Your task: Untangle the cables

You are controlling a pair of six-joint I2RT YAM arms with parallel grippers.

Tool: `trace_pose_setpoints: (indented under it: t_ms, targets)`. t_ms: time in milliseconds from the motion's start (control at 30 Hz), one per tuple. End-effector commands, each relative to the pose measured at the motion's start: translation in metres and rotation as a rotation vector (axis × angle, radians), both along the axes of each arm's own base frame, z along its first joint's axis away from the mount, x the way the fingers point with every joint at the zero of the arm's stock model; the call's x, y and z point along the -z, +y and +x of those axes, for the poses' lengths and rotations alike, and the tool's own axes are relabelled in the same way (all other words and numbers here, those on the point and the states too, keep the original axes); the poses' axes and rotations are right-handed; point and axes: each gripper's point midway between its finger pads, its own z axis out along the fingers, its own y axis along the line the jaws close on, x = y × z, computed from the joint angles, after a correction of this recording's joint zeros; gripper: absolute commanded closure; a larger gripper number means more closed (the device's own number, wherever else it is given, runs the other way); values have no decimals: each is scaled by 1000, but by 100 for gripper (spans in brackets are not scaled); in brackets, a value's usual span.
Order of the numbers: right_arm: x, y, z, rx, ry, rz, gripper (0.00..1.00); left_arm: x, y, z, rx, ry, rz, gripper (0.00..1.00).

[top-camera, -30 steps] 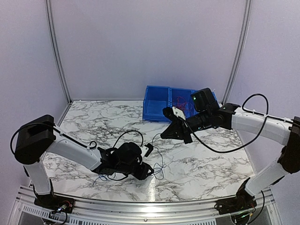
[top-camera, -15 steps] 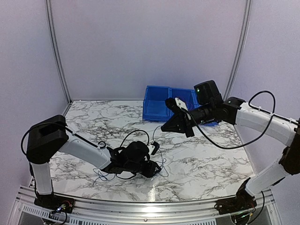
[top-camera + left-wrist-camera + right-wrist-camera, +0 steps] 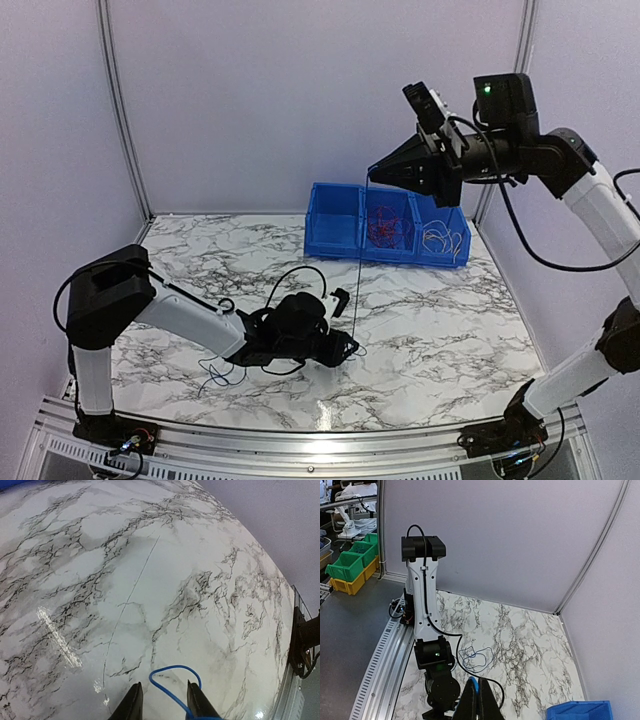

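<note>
My right gripper (image 3: 373, 170) is raised high above the table, shut on a thin blue cable (image 3: 360, 260). The cable hangs straight down from it to my left gripper (image 3: 345, 348). In the right wrist view the fingers (image 3: 479, 687) press together with blue showing at their tips. More blue cable lies in small loops (image 3: 479, 656) on the marble beside the left arm, also seen from above as tangled loops (image 3: 215, 375). My left gripper (image 3: 165, 701) rests low over the table, jaws apart, with a blue cable loop (image 3: 175, 679) lying between the fingers.
A blue bin (image 3: 330, 228) stands at the back of the table, holding red wires (image 3: 385, 226) in its middle compartment and pale wires (image 3: 445, 240) in the right one. A metal rail (image 3: 300, 440) runs along the near edge. The left arm's black lead (image 3: 290, 275) arcs above the marble.
My right gripper has risen from near the bin to high above it, drawing the cable up taut. The left gripper slid right along the table and its jaws narrowed a little.
</note>
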Motion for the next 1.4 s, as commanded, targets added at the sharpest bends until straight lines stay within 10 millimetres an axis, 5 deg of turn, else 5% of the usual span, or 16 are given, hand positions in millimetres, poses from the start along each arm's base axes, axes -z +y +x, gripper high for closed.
trace_pose_setpoints:
  t_ms: [0,133,400,600,733,867,1067,1200,1300,1367]
  targets:
    - [-87,-28,-20,38,-156,156,100,38,22,-2,-28,35,118,66]
    - [-119,-47,-7,143,-230,216,100,31,23,-4,-15,22,97,61]
    - [-90,-58,63,410,-248,158,100,5,44,-1,-35,-81,91,51]
    - [-109,-87,75,510,-267,202,100,19,90,17,-154,-79,227,50]
    - [-108,-103,90,599,-293,194,100,5,104,16,-156,-116,222,54]
    - [-30,-114,137,721,-198,95,100,-49,97,-3,-52,-250,64,67]
    - [137,-136,202,939,-12,-110,100,-112,99,-28,61,-370,-126,90]
    - [232,-127,195,859,159,-261,100,-131,105,-37,85,-397,-185,100]
    - [267,-120,180,782,236,-318,100,-140,108,-40,81,-410,-214,100]
    - [278,-115,169,717,267,-377,85,-143,111,-38,67,-420,-219,100]
